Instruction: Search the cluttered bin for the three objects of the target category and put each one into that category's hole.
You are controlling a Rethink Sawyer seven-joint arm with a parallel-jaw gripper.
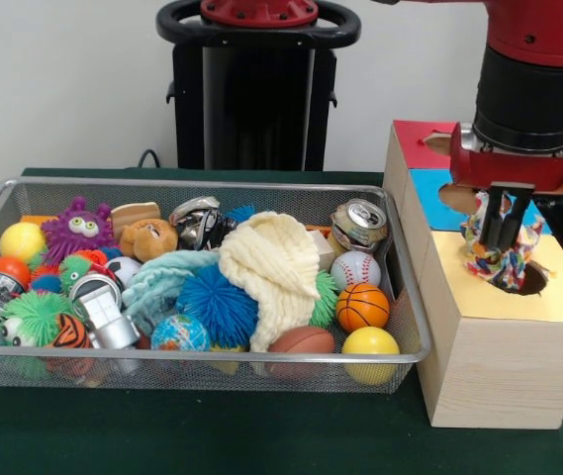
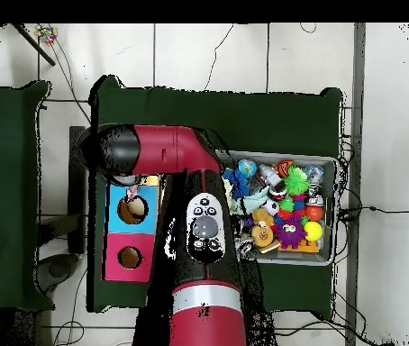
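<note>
My gripper [image 1: 504, 236] hangs over the yellow-topped box [image 1: 479, 297] at the right. Its jaws are shut on a white rope bundle [image 1: 489, 259] flecked red, blue and yellow. The bundle hangs at the left rim of the round hole [image 1: 530, 281], partly over it. The wire mesh bin [image 1: 202, 184] stands to the left, full of toys; no other rope bundle shows in it. In the overhead view the arm [image 2: 154, 149] covers the gripper and the yellow top, and the bin [image 2: 335, 207] lies to the right.
Behind the yellow top are the blue-topped box [image 1: 429, 184] and the red-topped box [image 1: 422, 139], both also in the overhead view [image 2: 132, 209] [image 2: 130, 258]. The bin holds a cream knitted cloth [image 1: 276, 262], spiky balls [image 1: 217, 302], a can [image 1: 358, 224] and small sport balls [image 1: 362, 307].
</note>
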